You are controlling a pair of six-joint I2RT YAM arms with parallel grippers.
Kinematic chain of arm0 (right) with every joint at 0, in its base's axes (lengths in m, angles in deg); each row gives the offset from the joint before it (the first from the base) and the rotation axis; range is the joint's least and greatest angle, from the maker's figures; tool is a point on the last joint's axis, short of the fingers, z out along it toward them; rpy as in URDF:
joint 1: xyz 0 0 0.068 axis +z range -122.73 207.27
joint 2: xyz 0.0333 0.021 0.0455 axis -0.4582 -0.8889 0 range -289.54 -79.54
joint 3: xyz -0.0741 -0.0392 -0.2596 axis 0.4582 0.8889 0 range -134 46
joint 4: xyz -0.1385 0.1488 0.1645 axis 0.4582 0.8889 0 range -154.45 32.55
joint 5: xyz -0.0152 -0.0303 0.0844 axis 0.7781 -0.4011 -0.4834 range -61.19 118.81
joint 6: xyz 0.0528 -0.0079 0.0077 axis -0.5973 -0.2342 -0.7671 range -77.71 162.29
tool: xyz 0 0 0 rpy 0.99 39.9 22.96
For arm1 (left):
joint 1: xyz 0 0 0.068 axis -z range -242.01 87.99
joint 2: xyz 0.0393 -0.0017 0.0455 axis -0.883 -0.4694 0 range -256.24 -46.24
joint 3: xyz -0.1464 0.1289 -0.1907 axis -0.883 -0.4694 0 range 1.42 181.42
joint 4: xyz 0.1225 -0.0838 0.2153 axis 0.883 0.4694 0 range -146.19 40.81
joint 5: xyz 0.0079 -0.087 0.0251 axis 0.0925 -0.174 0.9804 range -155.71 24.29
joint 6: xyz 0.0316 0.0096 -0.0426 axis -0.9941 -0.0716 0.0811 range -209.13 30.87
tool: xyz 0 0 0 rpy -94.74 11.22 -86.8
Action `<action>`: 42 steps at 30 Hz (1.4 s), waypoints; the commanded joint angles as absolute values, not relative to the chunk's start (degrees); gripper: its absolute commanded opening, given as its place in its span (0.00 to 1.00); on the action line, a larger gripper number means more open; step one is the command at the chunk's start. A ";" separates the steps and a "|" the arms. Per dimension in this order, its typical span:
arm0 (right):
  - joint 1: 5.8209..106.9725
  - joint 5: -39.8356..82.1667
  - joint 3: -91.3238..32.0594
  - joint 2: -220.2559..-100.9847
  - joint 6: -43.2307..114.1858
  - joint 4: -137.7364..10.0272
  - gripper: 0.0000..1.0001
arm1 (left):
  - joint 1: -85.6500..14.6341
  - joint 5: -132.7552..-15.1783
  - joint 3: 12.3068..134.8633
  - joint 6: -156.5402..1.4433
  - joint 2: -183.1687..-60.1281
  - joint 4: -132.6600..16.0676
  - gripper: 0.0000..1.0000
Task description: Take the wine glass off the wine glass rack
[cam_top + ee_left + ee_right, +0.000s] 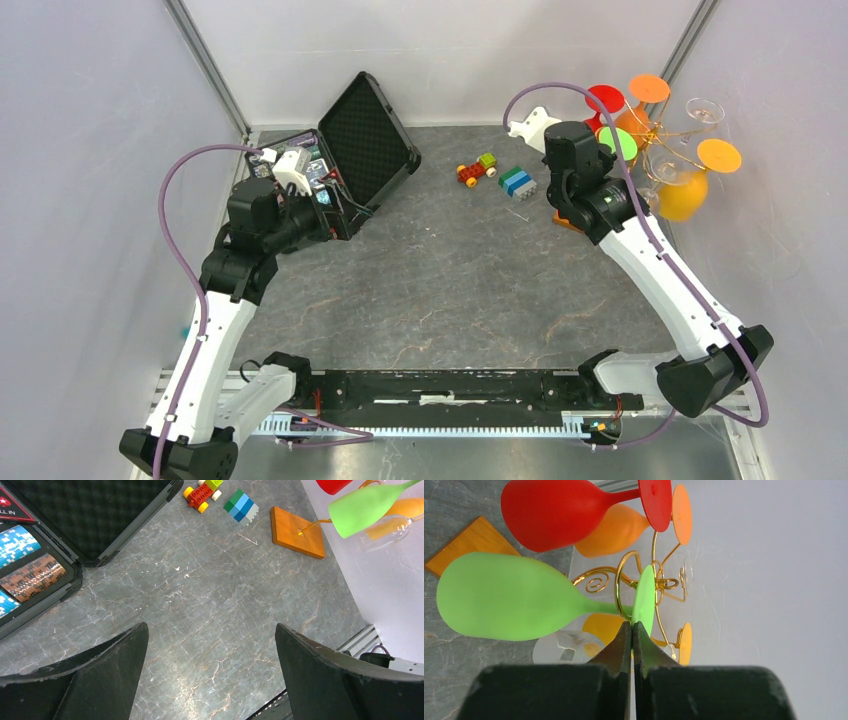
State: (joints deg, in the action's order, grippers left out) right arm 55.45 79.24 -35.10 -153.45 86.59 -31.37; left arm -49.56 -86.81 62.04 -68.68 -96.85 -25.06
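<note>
Green wine glass hangs, foot at the tips of the closed right claw.

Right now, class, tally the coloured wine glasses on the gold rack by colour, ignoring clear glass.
Red wine glass: 1
Green wine glass: 1
Orange wine glasses: 2
Total: 4

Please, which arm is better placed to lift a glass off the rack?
Right: the right gripper, shut, is at the green glass on the rack; the left gripper is open by the case.
</note>
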 commanded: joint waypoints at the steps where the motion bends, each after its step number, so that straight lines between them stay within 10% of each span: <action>1: 55.58 80.31 -35.47 -152.53 87.15 -33.17 0.00 | -49.70 -88.03 62.15 -70.50 -96.25 -27.36 1.00; 42: 50.50 76.25 -32.58 -154.26 98.80 -53.04 0.00 | -49.70 -87.86 61.48 -69.68 -96.29 -27.80 1.00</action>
State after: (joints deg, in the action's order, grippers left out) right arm 51.37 78.37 -31.32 -156.40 99.55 -49.82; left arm -49.56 -86.83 61.60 -68.68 -97.18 -25.23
